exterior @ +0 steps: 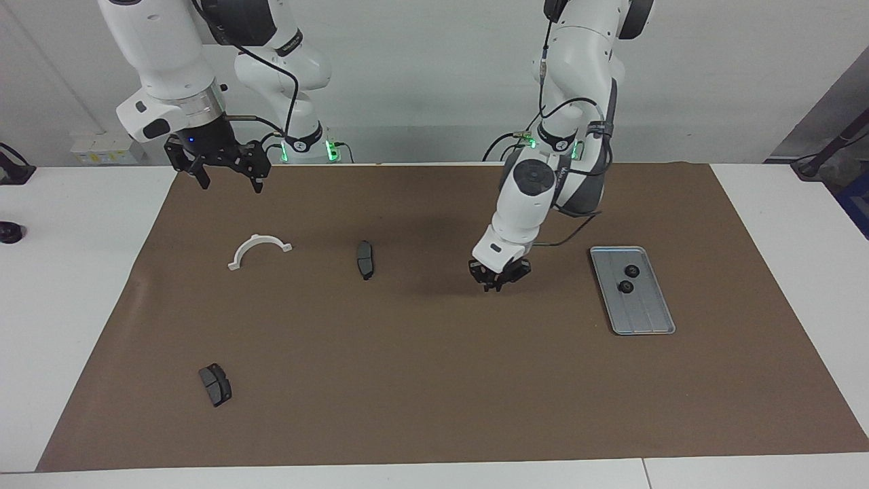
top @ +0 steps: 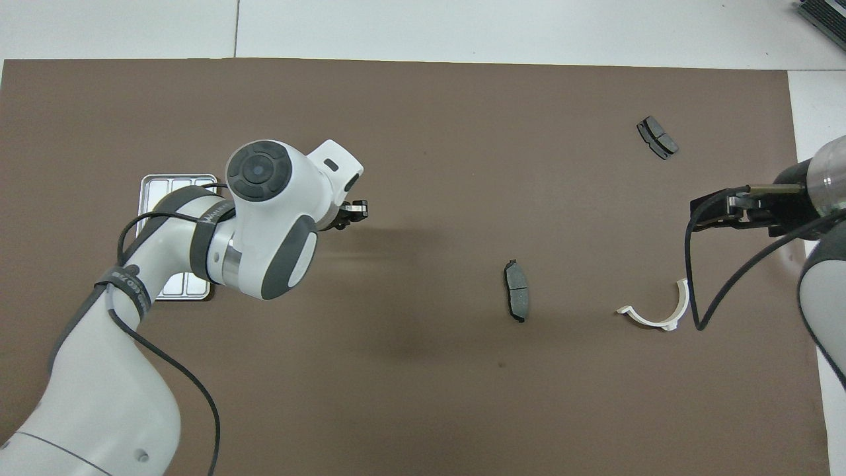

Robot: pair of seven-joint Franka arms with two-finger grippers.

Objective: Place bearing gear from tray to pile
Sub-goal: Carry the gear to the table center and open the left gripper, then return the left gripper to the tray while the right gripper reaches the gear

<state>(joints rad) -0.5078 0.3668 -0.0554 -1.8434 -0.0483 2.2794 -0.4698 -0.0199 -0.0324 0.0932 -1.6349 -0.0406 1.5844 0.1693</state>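
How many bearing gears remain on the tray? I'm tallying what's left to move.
2: both bearing gears lie side by side on the tray, at its end nearer the robots. None looks hidden.

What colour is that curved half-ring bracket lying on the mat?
White. The half-ring bracket shows best in the facing view.

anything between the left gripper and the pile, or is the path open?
Nothing visible blocks it. The left gripper, shut, is over bare brown mat between the tray and the nearest brake pad; whether it holds a gear cannot be seen. The right gripper waits, open, above the white bracket.
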